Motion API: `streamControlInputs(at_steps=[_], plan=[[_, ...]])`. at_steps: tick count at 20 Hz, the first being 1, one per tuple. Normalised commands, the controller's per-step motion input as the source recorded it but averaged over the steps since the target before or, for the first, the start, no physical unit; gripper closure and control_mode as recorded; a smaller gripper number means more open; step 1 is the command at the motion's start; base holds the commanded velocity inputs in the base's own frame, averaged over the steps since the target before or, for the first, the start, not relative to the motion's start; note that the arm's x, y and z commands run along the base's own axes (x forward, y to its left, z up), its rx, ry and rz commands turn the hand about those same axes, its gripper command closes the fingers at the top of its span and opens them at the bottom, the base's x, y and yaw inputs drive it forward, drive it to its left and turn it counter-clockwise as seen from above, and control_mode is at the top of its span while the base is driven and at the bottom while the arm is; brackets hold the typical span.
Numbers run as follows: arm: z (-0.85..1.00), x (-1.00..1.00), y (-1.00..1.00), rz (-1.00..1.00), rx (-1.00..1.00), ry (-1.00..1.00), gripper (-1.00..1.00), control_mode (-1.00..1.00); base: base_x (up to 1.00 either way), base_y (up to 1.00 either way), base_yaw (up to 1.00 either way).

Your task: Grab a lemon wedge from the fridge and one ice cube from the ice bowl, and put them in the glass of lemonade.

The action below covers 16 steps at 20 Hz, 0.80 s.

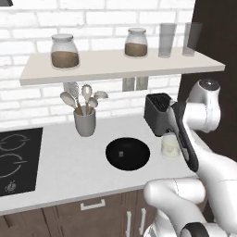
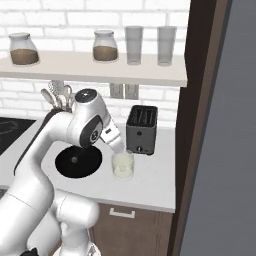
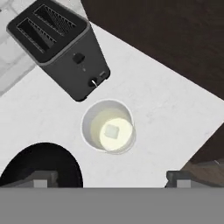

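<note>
White stone counter (image 1: 69, 162) runs over dark brown cabinets with silver pulls, backed by a white brick wall.

Nearest on the counter, toward its right end: glass of lemonade (image 3: 108, 125), a short clear tumbler of pale yellowish liquid, upright. Hand view looks straight down into it; one ice cube (image 3: 112, 132), pale and square, floats in the liquid. No yellow wedge can be made out in the glass.

Gripper (image 3: 109, 180) is directly above the glass. Jaws stand wide apart, one dark tip at each side of the hand view, with nothing between them. In the left base view the fingers are hidden behind the arm's own links.

Just left of the glass, apart from it: ice bowl (image 1: 127, 153), round, shallow, all black. One small pale cube (image 1: 121, 153) lies near its centre.

Just behind the glass, close to it: black two-slot toaster (image 2: 141, 129), slots up, knob and lever on its near face.

Farther left and back: grey utensil cup (image 1: 84, 121) holding spoons and a whisk. Black stovetop (image 1: 16, 159) with ring marks is set in the counter at far left.

On the wall, a double outlet (image 2: 124, 90) above the toaster. Above that, a pale shelf (image 1: 115, 65) carries two lidded jars of brown contents and, at its right end, two tall clear glasses (image 2: 150, 45).

Right of the counter: tall dark brown panel (image 2: 187, 125), then a flat grey surface, too close in to identify.
</note>
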Motion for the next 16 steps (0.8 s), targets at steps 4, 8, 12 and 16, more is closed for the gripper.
streamControlInputs(at_steps=[4,8,12,16], plan=[[-0.10,-0.50,-0.18,-0.01,0.00,-0.04,-1.00,1.00,-0.50,-0.31,0.00],[0.00,0.00,0.00,0.00,0.00,0.00,-1.00,1.00,-1.00,-0.69,0.00],[0.00,0.00,0.00,0.00,0.00,0.00,-1.00,1.00,-1.00,-0.76,0.00],[0.00,0.00,0.00,0.00,0.00,0.00,-1.00,1.00,-1.00,-0.58,0.18]])
